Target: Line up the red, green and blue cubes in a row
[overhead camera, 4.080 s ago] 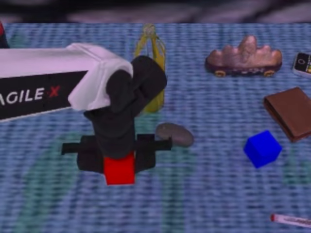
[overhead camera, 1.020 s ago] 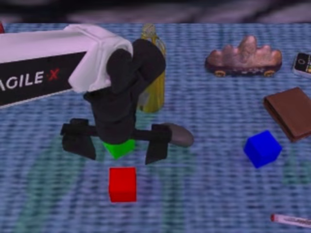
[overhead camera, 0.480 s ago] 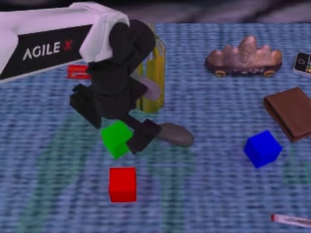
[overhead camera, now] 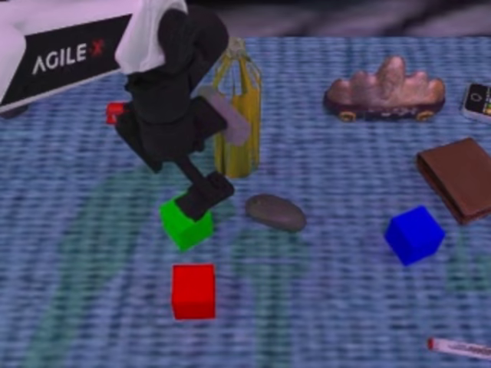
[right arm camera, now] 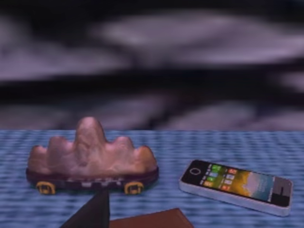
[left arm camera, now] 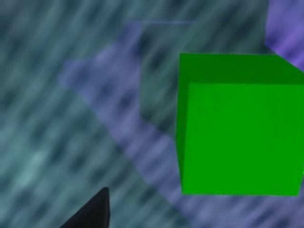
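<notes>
The green cube (overhead camera: 186,224) sits on the blue cloth left of centre, and it fills the right side of the left wrist view (left arm camera: 237,133). My left gripper (overhead camera: 176,172) hangs open just above and behind it. One dark finger (overhead camera: 205,192) overlaps the cube's far edge, and one fingertip (left arm camera: 92,213) shows in the wrist view with nothing held. The red cube (overhead camera: 192,290) rests alone in front of the green one. The blue cube (overhead camera: 414,234) lies far to the right. My right arm is outside the top view; its one visible fingertip (right arm camera: 92,211) holds nothing.
A yellow bottle (overhead camera: 239,115) stands right behind the left gripper, with a grey pebble (overhead camera: 275,211) beside the green cube. A red stapler (overhead camera: 115,113) peeks out under the arm. At the back right are a brown wheeled toy (overhead camera: 383,90), a phone (overhead camera: 477,100) and a wallet (overhead camera: 459,178). A pen (overhead camera: 460,347) lies at the front right.
The red cube, held 4.1 s ago, now lies free on the cloth. Over the last second the open left gripper has turned and drawn back-left over the green cube.
</notes>
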